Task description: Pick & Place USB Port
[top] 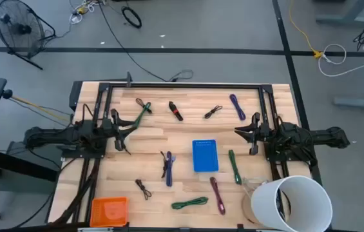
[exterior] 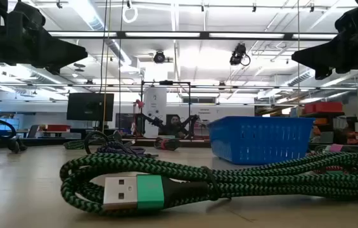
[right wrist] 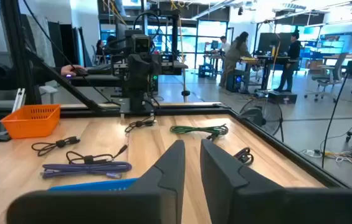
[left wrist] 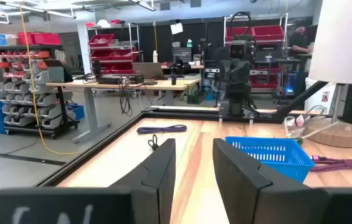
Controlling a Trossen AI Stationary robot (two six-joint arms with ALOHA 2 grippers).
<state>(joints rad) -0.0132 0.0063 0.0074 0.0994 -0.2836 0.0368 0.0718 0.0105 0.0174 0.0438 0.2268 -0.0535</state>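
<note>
Green braided USB cable (exterior: 217, 180) near bench front edge: light, floppy; best grabbed at stiff plug. Left gripper (left wrist: 191, 165) and right gripper (right wrist: 191, 155) both empty, fingers slightly apart.

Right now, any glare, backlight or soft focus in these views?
Low view: ceiling lights blow out, both arms read as silhouettes; green cable up front is sharp, blue basket softer. Left wrist view: own fingers dark and blurred. High view: even light, no glare.

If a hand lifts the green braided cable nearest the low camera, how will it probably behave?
The green braided cable lies in loose folded loops, so it is probably floppy and would sag or unfold when lifted. Its woven sheath looks grippy rather than slippery. The flat USB plug seems unlikely to roll.
</note>
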